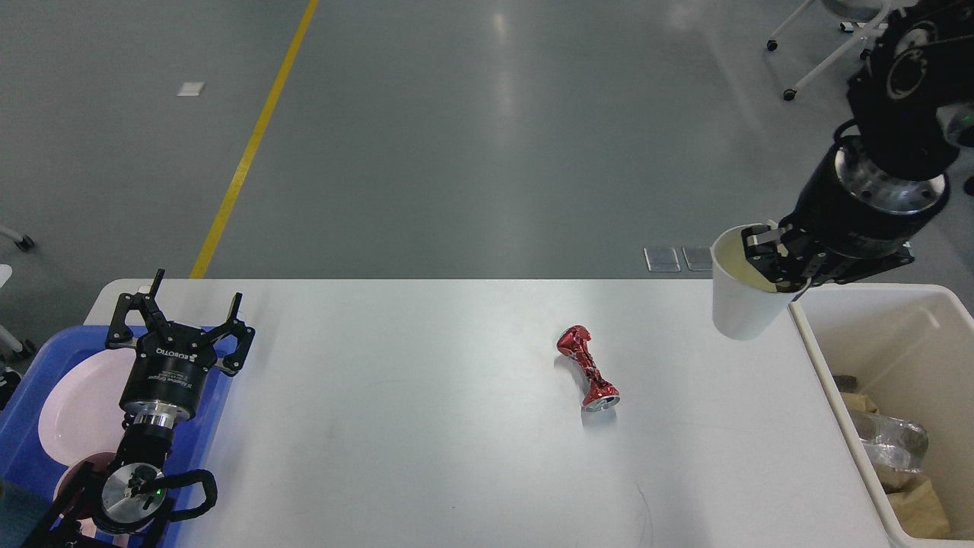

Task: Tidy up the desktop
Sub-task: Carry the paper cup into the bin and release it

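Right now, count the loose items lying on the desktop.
1: a crushed red can right of center on the desktop. The paper cup is held aloft in the right claw.

Matte white desktop; glossy crushed metal can; seemingly paper cup.

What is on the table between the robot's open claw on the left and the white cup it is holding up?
In the head view, only the crushed red can lies on the desktop between the left gripper and the paper cup pinched by the right gripper.
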Robot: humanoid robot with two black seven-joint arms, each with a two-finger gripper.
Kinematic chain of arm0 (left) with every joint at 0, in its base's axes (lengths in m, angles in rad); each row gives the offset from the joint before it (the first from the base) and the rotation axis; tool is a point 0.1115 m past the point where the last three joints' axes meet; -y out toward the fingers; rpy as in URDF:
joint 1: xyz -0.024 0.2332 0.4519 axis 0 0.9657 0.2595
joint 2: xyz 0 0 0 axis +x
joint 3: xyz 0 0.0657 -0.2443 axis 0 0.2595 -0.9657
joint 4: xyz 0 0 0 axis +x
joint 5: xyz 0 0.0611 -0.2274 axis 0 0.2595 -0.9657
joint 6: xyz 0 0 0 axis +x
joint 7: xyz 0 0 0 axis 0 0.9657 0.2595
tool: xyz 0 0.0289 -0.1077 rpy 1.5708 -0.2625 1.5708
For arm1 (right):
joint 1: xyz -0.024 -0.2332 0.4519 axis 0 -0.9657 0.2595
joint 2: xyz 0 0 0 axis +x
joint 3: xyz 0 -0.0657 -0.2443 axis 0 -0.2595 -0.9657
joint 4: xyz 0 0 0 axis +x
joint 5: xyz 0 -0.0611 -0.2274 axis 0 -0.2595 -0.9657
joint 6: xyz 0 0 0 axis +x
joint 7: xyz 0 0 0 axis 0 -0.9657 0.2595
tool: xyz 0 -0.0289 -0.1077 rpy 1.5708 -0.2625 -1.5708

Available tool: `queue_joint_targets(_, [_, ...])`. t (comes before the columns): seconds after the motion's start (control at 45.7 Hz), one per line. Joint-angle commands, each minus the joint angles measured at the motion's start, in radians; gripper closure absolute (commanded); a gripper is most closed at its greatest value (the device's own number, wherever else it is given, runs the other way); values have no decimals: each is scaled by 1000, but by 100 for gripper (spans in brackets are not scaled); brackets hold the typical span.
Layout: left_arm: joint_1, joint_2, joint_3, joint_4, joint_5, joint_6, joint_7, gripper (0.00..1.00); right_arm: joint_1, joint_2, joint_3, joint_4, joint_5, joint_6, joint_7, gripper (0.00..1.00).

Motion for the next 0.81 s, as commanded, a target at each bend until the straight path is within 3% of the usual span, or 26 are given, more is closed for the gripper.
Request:
queue_joint_targets(0.0, [0, 0, 0, 0, 0, 0, 0, 4, -106, -133, -110, -65, -11, -95, 1, 100])
queue_joint_targets(0.153, [0, 0, 0, 0, 0, 0, 0, 4, -336, -346, -91, -248, -69, -190, 4, 100])
queue_joint_targets(0.394, [0, 0, 0, 0, 0, 0, 0, 4, -833, -469, 214, -601, -115, -221, 9, 100])
queue_joint_targets(0.59, [0, 0, 0, 0, 0, 1, 0, 4, -1219, -438, 470, -805, -115, -409, 12, 100])
queue_joint_targets(0.787, [0, 0, 0, 0, 0, 0, 0, 4, -1531, -293, 640, -1034, -115, -613, 14, 100])
